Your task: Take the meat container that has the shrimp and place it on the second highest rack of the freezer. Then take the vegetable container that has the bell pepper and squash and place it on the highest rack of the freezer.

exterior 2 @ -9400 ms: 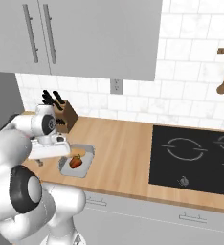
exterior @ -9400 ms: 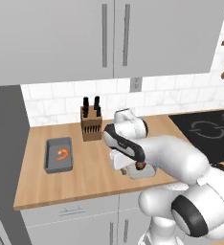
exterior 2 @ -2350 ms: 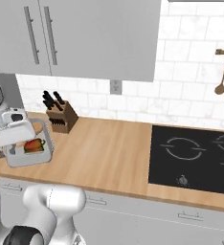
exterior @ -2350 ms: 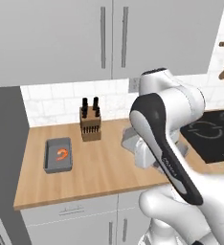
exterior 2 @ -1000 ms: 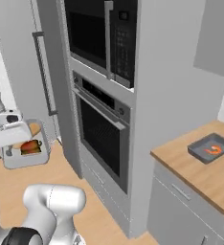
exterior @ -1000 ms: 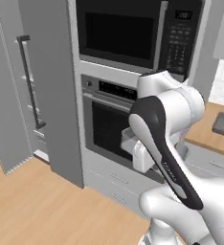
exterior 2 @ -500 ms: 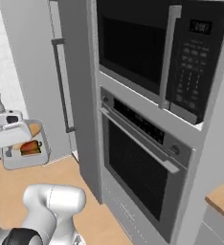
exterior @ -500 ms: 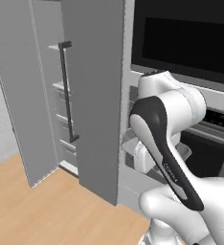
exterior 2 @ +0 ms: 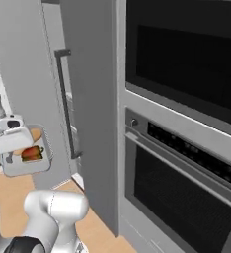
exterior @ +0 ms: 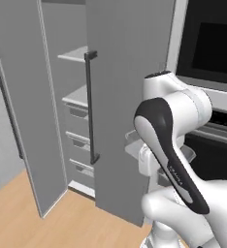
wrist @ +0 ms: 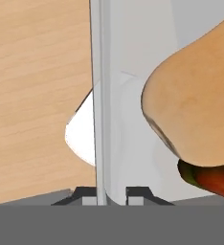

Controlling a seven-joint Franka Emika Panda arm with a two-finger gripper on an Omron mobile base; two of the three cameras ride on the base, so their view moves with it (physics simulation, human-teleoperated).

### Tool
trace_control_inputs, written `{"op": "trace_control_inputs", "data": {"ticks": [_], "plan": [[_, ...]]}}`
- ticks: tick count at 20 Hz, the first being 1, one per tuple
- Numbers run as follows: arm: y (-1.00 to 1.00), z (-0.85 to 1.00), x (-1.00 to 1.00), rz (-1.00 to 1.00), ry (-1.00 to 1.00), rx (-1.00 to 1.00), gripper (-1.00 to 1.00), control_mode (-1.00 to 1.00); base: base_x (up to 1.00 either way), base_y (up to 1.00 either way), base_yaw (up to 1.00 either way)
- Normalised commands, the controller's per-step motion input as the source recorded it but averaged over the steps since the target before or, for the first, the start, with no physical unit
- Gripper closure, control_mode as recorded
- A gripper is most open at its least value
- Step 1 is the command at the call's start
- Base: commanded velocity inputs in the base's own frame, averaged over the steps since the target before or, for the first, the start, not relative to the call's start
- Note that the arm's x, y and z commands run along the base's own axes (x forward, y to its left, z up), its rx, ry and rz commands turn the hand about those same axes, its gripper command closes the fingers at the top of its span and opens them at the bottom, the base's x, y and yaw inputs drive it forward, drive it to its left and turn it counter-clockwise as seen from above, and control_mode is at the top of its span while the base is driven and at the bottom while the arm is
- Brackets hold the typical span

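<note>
My gripper (wrist: 111, 194) is shut on the thin side wall of the pale vegetable container (wrist: 100, 95), which it holds in the air at my left side. A tan squash (wrist: 190, 110) and a dark-red bell pepper (wrist: 214, 179) lie in it. From the right base camera the same container (exterior 2: 14, 167) hangs under the hand with the pepper (exterior 2: 32, 153) in it. The freezer (exterior: 125, 72) stands open ahead. Its highest rack (exterior: 79, 53) and the rack below it (exterior: 76, 95) are bare, with grey drawers underneath. The meat container with the shrimp is out of view.
The freezer's right door with its long dark handle (exterior: 90, 106) juts out between me and the shelves. Its left door (exterior: 18, 97) is swung wide. A built-in oven (exterior 2: 186, 197) and a microwave (exterior 2: 186, 54) fill the wall to the right. Wooden floor (exterior: 47, 223) lies below.
The base has driven on, so the whole scene has slid: the freezer is nearer and its shelves show more fully. The container stays gripped in the same place beside the arm.
</note>
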Motion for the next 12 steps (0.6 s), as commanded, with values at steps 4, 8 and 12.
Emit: {"op": "trace_control_inputs", "data": {"ticks": [4, 8, 12], "plan": [[0.0, 0.0, 0.0, 0.0, 0.0, 0.0, 1.0, 1.0, 0.1, 1.0, -0.53], [0.0, 0.0, 0.0, 0.0, 0.0, 0.0, 1.0, 1.0, 0.06, 1.0, -0.43], [0.0, 0.0, 0.0, 0.0, 0.0, 0.0, 1.0, 1.0, 0.52, 0.85, -0.26]]}}
